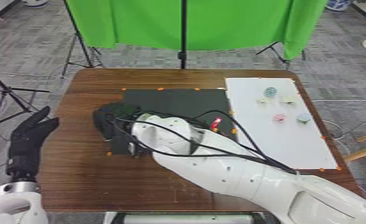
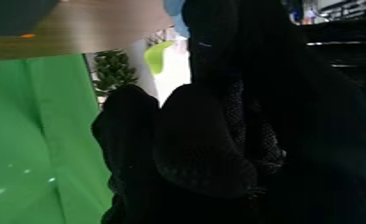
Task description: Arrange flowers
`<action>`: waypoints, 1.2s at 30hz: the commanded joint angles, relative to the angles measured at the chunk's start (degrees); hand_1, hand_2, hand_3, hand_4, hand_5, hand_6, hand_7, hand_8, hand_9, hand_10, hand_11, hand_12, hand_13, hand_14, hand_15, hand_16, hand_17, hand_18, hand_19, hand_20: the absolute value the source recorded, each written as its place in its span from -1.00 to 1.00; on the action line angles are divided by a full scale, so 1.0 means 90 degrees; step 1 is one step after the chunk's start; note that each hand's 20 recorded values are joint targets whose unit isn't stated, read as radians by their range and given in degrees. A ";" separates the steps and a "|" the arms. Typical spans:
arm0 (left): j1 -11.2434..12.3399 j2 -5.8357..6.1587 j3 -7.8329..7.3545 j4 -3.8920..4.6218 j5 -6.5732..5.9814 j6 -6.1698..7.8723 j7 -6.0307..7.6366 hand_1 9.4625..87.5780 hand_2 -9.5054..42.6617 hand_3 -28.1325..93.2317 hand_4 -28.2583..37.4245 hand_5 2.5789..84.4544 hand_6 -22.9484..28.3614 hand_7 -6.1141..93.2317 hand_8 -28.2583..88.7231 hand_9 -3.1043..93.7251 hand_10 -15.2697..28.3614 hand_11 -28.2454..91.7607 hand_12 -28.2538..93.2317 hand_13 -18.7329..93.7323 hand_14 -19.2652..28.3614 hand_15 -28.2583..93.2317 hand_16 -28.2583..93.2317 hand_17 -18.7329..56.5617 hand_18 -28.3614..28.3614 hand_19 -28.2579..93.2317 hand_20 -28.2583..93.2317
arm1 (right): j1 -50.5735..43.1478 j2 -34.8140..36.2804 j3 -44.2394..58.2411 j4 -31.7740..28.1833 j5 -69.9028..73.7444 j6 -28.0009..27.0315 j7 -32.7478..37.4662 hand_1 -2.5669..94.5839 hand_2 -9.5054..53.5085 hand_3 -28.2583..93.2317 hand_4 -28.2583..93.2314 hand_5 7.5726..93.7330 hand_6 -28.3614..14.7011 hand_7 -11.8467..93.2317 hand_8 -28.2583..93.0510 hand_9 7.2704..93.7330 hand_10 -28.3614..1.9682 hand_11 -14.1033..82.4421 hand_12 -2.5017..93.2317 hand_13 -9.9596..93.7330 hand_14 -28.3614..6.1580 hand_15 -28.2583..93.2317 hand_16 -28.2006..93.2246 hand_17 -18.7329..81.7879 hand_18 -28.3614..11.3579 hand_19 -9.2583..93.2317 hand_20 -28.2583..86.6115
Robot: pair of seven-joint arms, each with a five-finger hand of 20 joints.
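Note:
My left hand (image 1: pixel 33 137) is open at the table's left edge, its fingers straight. The right hand (image 1: pixel 111 121) is over the left edge of the black mat (image 1: pixel 175 96), partly hidden by cables and its own arm. In the right wrist view the right hand (image 2: pixel 202 140) has a pale blue thing (image 2: pixel 176 15) and a light green, leaf-like shape (image 2: pixel 156 56) beyond it. On the white sheet (image 1: pixel 290 147) lie a blue-green flower (image 1: pixel 270 92), two pale yellowish ones, a pink flower (image 1: pixel 280 117) and a pale green-blue one (image 1: pixel 304 118).
A small red object (image 1: pixel 216 123) shows beside the right arm on the mat. The right arm crosses the mat and the sheet's lower left. Orange marks line the mat and sheet. A green backdrop (image 1: pixel 135 25) hangs behind the wooden table (image 1: pixel 95 177); a stand is left of it.

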 commanded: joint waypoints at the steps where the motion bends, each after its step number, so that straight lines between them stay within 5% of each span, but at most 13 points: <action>1: 0.0191 -0.0068 -0.0044 -0.0026 -0.0051 -0.0034 -0.0002 -0.28 0.10 0.67 -0.24 -0.13 0.14 -0.66 -0.65 -0.03 0.37 -0.18 -0.42 -0.04 0.45 -0.29 -0.60 -0.27 0.37 -0.30 -0.30 | 0.0055 0.0057 0.0051 -0.0006 -0.0383 -0.0417 0.0048 0.23 -1.00 0.46 -0.80 0.51 0.34 -0.15 -0.32 0.93 0.35 -0.33 0.01 0.97 0.66 0.55 0.06 0.71 -0.19 1.00 0.62; 15: 0.0330 -0.0088 -0.0109 -0.0109 0.0010 -0.0105 -0.0053 -0.29 0.08 0.68 -0.28 -0.12 0.15 -0.67 -0.64 -0.02 0.37 -0.18 -0.41 -0.03 0.47 -0.28 -0.60 -0.28 0.37 -0.29 -0.30 | 0.0187 0.0266 -0.0001 0.0058 -0.0821 -0.0607 -0.0035 0.02 -1.00 0.53 -0.82 0.42 0.36 -0.31 -0.37 0.83 0.27 -0.09 -0.14 0.95 0.63 0.54 0.07 0.69 -0.23 1.00 0.61; 22: 0.0344 -0.0084 -0.0130 -0.0128 0.0047 -0.0135 -0.0081 -0.29 0.07 0.68 -0.28 -0.11 0.15 -0.67 -0.64 -0.02 0.37 -0.18 -0.41 -0.03 0.47 -0.28 -0.60 -0.28 0.38 -0.29 -0.30 | 0.0608 0.0614 -0.0130 -0.0166 -0.0806 -0.0283 0.0115 -0.09 -1.00 0.62 -0.84 0.30 0.46 -0.33 -0.69 0.77 0.24 -0.03 -0.22 0.94 0.60 0.53 0.07 0.66 -0.26 1.00 0.61; 28: 0.0466 -0.0083 -0.0188 -0.0200 0.0063 -0.0124 -0.0152 -0.30 0.06 0.67 -0.28 -0.11 0.15 -0.67 -0.64 -0.02 0.37 -0.18 -0.41 -0.03 0.47 -0.28 -0.60 -0.28 0.38 -0.29 -0.30 | 0.1051 0.1681 0.0241 -0.1384 -0.0508 0.0650 0.0480 -0.19 -1.00 0.63 -0.84 0.26 0.44 -0.35 -0.70 0.69 0.14 0.02 -0.36 0.90 0.53 0.54 0.07 0.62 -0.31 1.00 0.60; 36: 0.0578 -0.0142 -0.0225 -0.0244 0.0104 -0.0185 -0.0213 -0.31 0.05 0.67 -0.30 -0.11 0.15 -0.67 -0.64 -0.02 0.37 -0.18 -0.41 -0.02 0.49 -0.27 -0.59 -0.28 0.38 -0.29 -0.30 | 0.0049 0.3542 0.2317 -0.3126 -0.0195 0.1433 0.1020 -0.27 -1.00 0.60 -0.79 0.09 0.33 -0.45 -0.66 0.36 -0.10 -0.29 -0.43 0.69 0.26 0.53 0.05 0.46 -0.39 1.00 0.54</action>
